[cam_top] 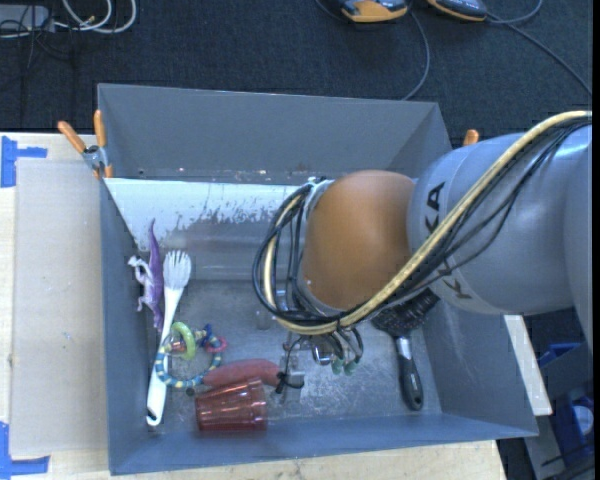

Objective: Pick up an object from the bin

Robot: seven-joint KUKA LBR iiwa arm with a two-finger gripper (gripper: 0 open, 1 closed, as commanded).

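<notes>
My gripper hangs low in the front middle of the bin, under the arm's orange cover. Just to its left lies a dark red oblong thing, close to or touching the gripper's tip. In front of that, a clear red plastic cup lies on its side near the bin's front wall. To the right of the gripper, a black brush lies with its handle pointing to the front wall and its bristle end partly hidden under the arm.
On the left side lie a white plastic fork, a purple toy lizard and a many-coloured ring toy. The arm and its cables cover the bin's middle and right. The back part of the floor is bare.
</notes>
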